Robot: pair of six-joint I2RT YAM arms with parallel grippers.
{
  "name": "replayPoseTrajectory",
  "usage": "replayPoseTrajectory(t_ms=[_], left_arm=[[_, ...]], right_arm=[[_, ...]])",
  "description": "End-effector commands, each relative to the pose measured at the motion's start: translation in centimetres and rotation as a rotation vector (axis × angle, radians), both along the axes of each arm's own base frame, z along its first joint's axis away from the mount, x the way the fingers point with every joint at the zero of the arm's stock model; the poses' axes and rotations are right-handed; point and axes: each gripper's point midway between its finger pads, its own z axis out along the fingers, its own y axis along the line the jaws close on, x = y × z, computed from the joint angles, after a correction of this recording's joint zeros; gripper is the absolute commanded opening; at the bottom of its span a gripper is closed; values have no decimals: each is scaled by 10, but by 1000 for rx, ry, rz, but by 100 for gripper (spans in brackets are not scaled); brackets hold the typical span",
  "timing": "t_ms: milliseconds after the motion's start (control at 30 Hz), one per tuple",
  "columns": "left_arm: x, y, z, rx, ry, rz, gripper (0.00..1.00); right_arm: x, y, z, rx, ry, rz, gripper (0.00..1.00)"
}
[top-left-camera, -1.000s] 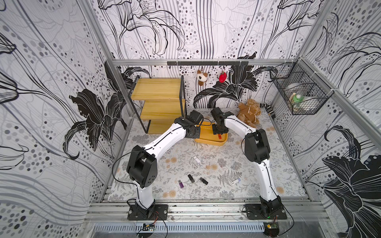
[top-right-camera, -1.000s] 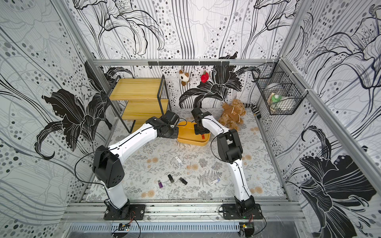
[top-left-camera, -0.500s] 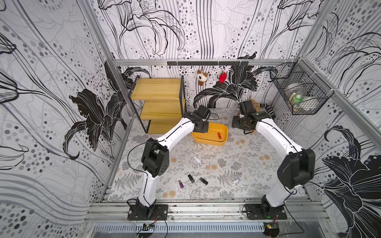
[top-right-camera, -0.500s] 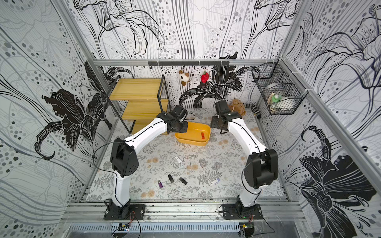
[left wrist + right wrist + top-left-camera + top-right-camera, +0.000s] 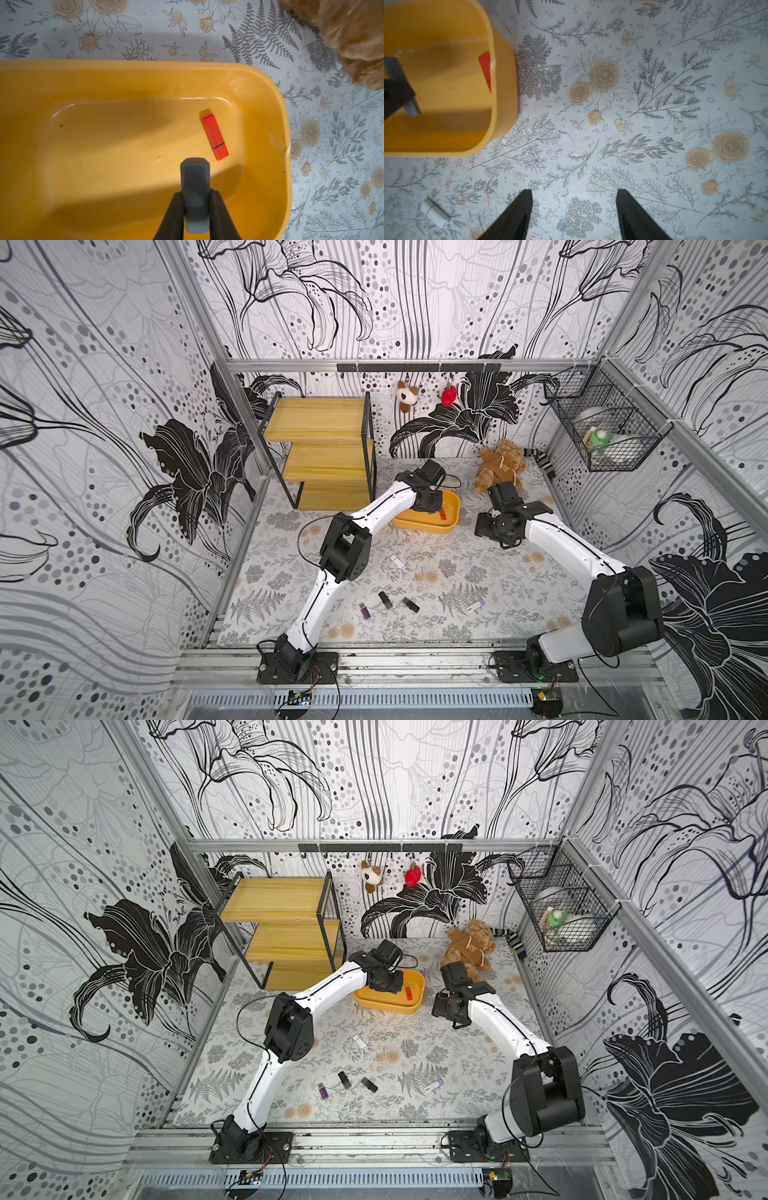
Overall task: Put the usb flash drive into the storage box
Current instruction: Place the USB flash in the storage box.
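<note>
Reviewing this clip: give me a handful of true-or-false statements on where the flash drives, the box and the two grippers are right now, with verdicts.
1. A red flash drive lies inside the yellow box. True.
2. The right gripper holds a flash drive. False: it is open and empty, over the table beside the box.
3. The left gripper is shut on a grey flash drive above the box. True.
4. The teddy bear sits in the box. False: it lies on the table behind the box, apart from it.
5. No flash drives lie on the table. False: several do, among them a purple flash drive and a white flash drive.
</note>
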Motion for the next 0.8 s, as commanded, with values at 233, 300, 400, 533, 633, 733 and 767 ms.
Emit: replayPoseTrajectory(t_ms=[233, 300, 400, 533, 633, 733, 767], left_arm=[[16, 39, -1, 45, -34, 91, 0], [19, 53, -4, 62, -21, 104, 0], [23, 70, -9, 86, -12, 120, 0], [28, 83, -15, 119, -17, 131, 0], [30, 91, -23, 155, -10, 137, 0], [29, 95, -31, 173, 2, 136, 0], [29, 95, -35, 178, 6, 134, 0]], right_arm=[[-8, 4, -7, 27, 14, 9, 70], [-11, 4, -10, 32, 22, 10, 70], [-15, 4, -11, 33, 26, 12, 70], [-17, 3, -14, 31, 33, 15, 70], [-19, 3, -17, 33, 44, 19, 70], [-22, 4, -21, 34, 51, 22, 70], [-23, 4, -22, 34, 55, 22, 70]])
